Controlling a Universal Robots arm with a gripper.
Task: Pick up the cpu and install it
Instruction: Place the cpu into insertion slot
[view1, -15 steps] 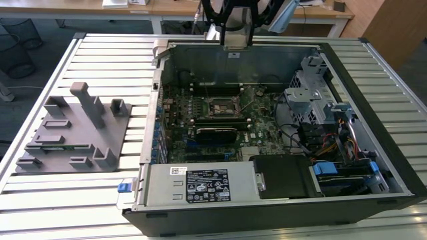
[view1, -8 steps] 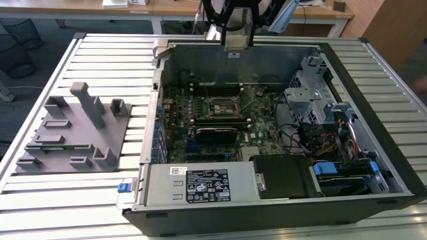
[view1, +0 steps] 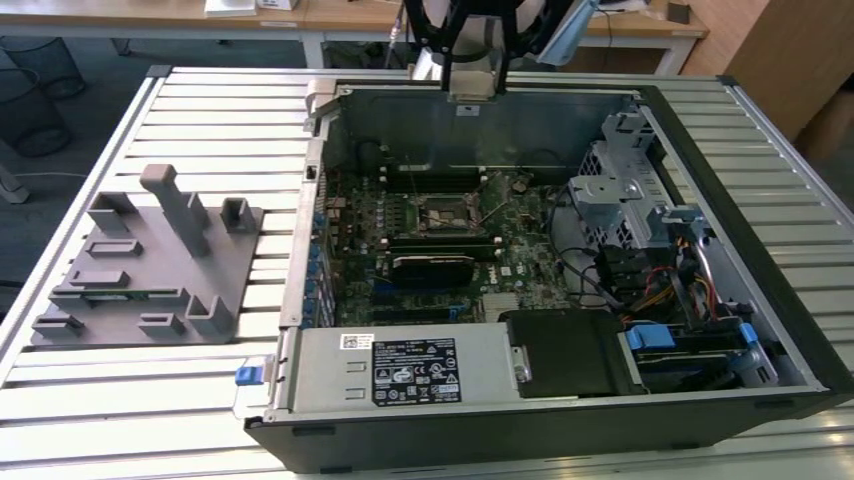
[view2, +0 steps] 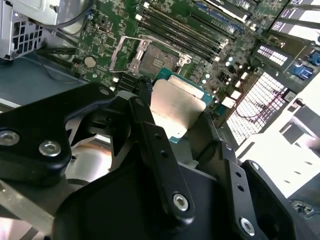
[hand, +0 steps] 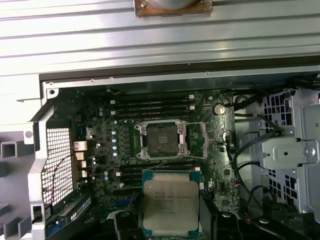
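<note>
The jaws are clenched on the cpu (view2: 178, 111), one black jaw against each of two opposite edges, with the silver-grey metal top facing the cameras in both wrist views and the thin green rim visible around it (hand: 170, 202). The cpu is carried in the air over the motherboard (hand: 100, 150), clear of the socket (hand: 162, 140) and not seated in it; it is roughly level and its edges run roughly parallel to the socket frame. The socket (view2: 152, 57) shows its dark centre field exposed inside the square metal frame, with a thin wire lever lying alongside the frame. Rows of long memory slots (hand: 150, 105) run on two opposite sides of the socket. In the exterior view the arm (view1: 474, 40) comes down at the far wall of the open computer case (view1: 467, 130), behind the socket (view1: 445, 212) as that camera sees it. The power supply (view1: 400, 370) with its printed label sits in the case on the near side of the socket, and the metal drive cage (view1: 621, 190) stands toward the exterior view's right of the socket. The case lies on a slatted metal worktop (view1: 200, 110), and a grey moulded fixture tray (view1: 147, 260) rests on the worktop well apart from the socket, toward the exterior view's left
</note>
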